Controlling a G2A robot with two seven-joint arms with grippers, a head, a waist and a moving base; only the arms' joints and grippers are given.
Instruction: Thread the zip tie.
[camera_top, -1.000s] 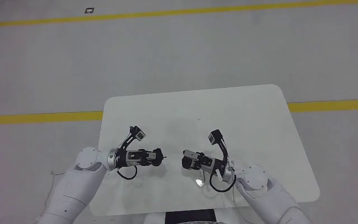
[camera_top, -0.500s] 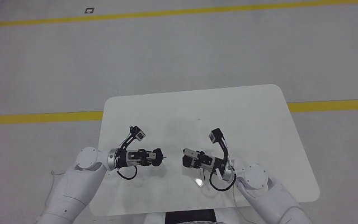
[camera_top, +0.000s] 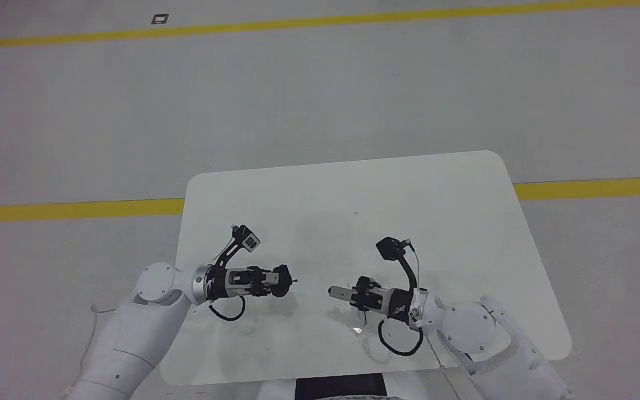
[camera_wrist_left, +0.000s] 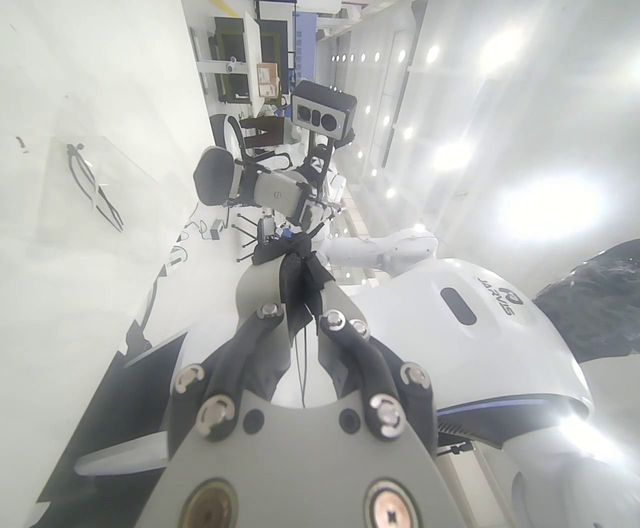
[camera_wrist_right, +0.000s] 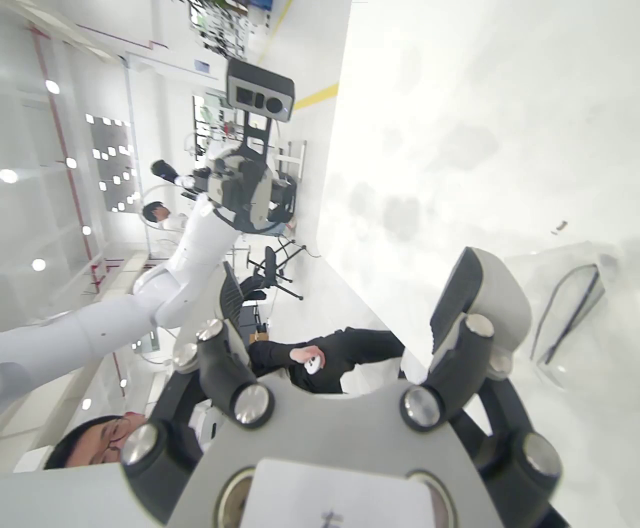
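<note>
**Left claw (camera_wrist_left: 292, 285) pinches the zip tie (camera_wrist_left: 300, 260); right claw (camera_wrist_right: 347, 280) moves empty**

Left claw first: its two fingers are pressed together on a dark, crumpled-looking piece that I take to be the zip tie. The piece stands out past the fingertips. From above, this claw sits in the lower left of the frame, held over the surface (camera_top: 400, 200) and pointing toward the middle, with a small black tip showing at its nose. I cannot tell which end of the tie is the head and which the tail.

Facing it from the lower right of the top view, the right claw has its fingers spread wide with nothing between them. The two claws point at each other with a clear gap between them.

Farther out, a clear bag (camera_wrist_right: 565, 320) lies flat on the surface near the right claw, toward the bottom edge of the top view. It holds thin black strips (camera_wrist_left: 112, 219), apparently spare ties.

The step in hand looks like the handover before threading, with one end gripped and the other arm not yet engaged. The next move probably calls for the right claw to close the gap and pinch the free end. That end then has to be lined up squarely with the slot in the head, which means fine alignment on a thin, springy piece. A skewed grip would likely let the tail flick aside.
</note>
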